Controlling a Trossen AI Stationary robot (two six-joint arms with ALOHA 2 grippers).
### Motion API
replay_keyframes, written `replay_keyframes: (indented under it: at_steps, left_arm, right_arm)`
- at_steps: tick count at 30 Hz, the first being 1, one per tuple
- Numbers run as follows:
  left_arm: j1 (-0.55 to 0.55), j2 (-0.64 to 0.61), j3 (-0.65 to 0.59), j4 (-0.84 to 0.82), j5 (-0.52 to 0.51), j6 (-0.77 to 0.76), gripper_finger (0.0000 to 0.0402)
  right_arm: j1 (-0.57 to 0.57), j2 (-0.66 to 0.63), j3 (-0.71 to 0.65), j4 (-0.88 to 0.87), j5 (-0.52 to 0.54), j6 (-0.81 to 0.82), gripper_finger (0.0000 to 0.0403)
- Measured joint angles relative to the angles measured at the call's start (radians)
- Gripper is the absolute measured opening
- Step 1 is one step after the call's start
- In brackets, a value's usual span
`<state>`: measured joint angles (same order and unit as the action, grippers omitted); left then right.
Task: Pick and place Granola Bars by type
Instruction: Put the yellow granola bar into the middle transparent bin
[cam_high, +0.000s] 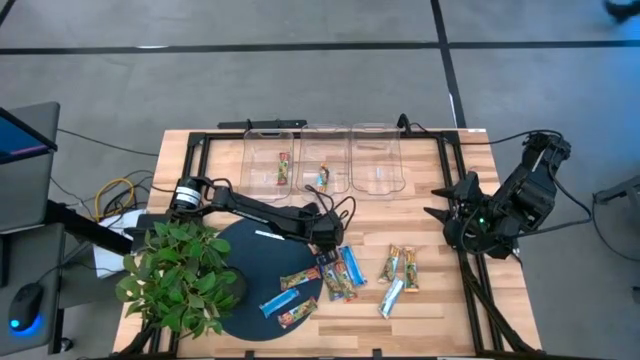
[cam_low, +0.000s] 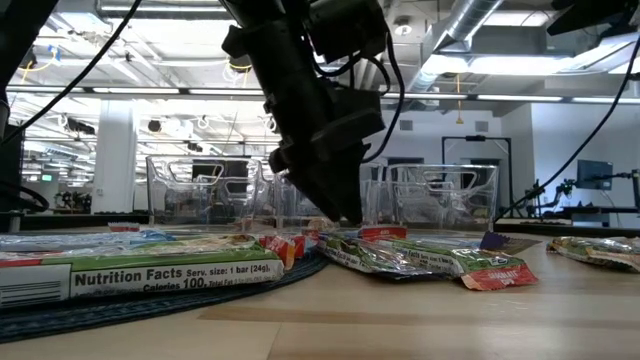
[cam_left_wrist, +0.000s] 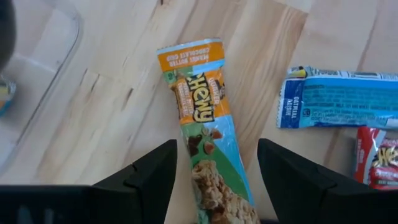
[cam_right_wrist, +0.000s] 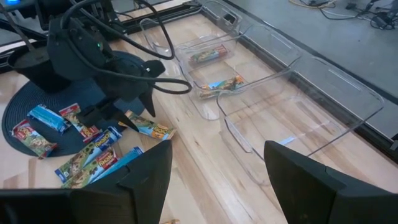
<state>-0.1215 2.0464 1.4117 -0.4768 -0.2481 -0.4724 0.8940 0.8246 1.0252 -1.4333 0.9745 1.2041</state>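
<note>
Sorting just beginning: two granola bars (cam_high: 283, 169) (cam_high: 323, 176) lying in clear bins (cam_high: 322, 157); left gripper (cam_high: 326, 238), fingers open, hovering over an orange-teal chewy bar (cam_left_wrist: 202, 121); right gripper (cam_high: 441, 200) waiting open.

Table (cam_high: 430, 310): pale wood planks, smooth, matt. Bins (cam_high: 375, 160): clear plastic, glossy. Granola Bars (cam_left_wrist: 202, 124): shiny crinkled wrappers, probably plastic film. Round mat (cam_high: 250, 250): dark, matt, perhaps woven. Left gripper (cam_left_wrist: 214, 180) fingers: matt black plastic.

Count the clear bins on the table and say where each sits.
3, side by side along the far edge: left bin, middle bin, right bin. None looks hidden.
</note>
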Motion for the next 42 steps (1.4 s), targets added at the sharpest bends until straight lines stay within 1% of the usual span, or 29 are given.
replay_keyframes:
  at_steps: [6, 10, 16, 20, 29, 42]
  left_arm:
    - [0.0, 0.0, 0.0, -0.003, 0.008, -0.083, 0.022]
    - [0.0, 0.0, 0.0, -0.003, 0.034, -0.102, 0.022]
    - [0.0, 0.0, 0.0, -0.003, 0.036, -0.118, 0.022]
    - [0.0, 0.0, 0.0, -0.004, 0.037, -0.113, 0.022]
    - [-0.003, 0.0, 0.0, -0.046, 0.016, -0.012, 0.022]
    - [-0.003, 0.0, -0.001, -0.047, 0.024, 0.011, 0.022]
  right_arm:
    - [0.0, 0.0, 0.0, 0.002, 0.0, 0.0, 0.0249]
    - [0.0, 0.002, 0.0, 0.002, 0.0, 0.0, 0.0249]
    - [0.0, 0.013, 0.0, -0.002, 0.0, 0.0, 0.0249]
    - [0.0, 0.023, 0.0, -0.001, 0.0, 0.001, 0.0249]
    - [0.0, 0.042, 0.0, -0.002, -0.002, 0.001, 0.0249]
    - [0.0, 0.048, 0.0, -0.001, -0.004, 0.001, 0.0249]
